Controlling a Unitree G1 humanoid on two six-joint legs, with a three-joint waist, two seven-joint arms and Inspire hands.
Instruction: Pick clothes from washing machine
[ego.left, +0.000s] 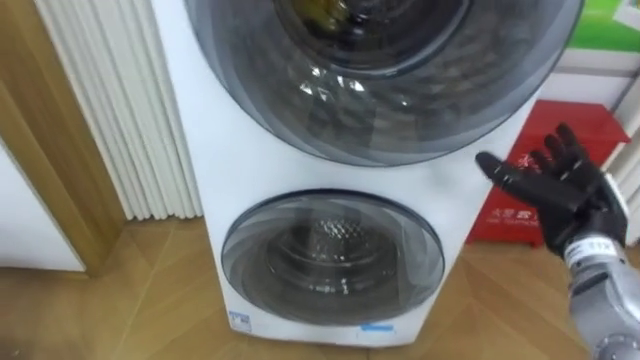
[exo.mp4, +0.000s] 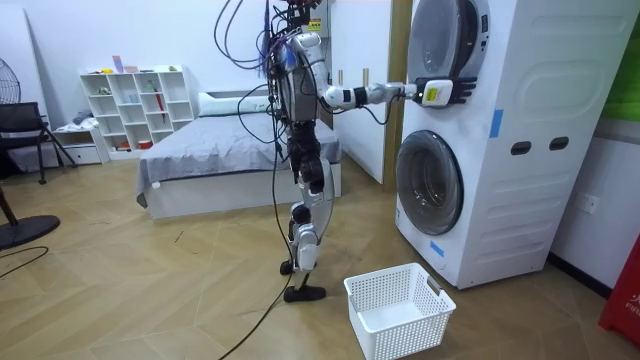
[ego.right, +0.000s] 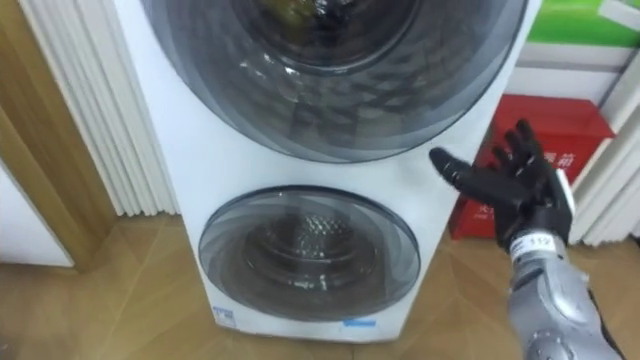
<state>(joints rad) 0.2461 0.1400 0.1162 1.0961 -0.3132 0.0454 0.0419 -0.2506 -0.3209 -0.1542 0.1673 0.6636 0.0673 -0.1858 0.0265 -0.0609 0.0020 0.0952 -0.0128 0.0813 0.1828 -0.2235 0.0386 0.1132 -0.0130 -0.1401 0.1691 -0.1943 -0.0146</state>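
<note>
On the tall white stacked washing machine (ego.left: 230, 150) the round tinted upper door (ego.left: 400, 90) stands ajar, but its edge may be missed by the wide-open right hand (ego.left: 562, 198) raised beside it, leaving clothes, perhaps the yellowish shape (ego.left: 318, 12) behind the glass, unreached.

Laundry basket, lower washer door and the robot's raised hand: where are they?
laundry basket (exo.mp4: 405, 331), room view, its near wall.
lower washer door (ego.left: 332, 256), left eye view, middle of glass.
right hand (ego.left: 565, 195), left eye view, its palm.

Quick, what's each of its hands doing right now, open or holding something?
Right hand: open, fingers spread, holding nothing.
Left hand: cannot be told.
</note>
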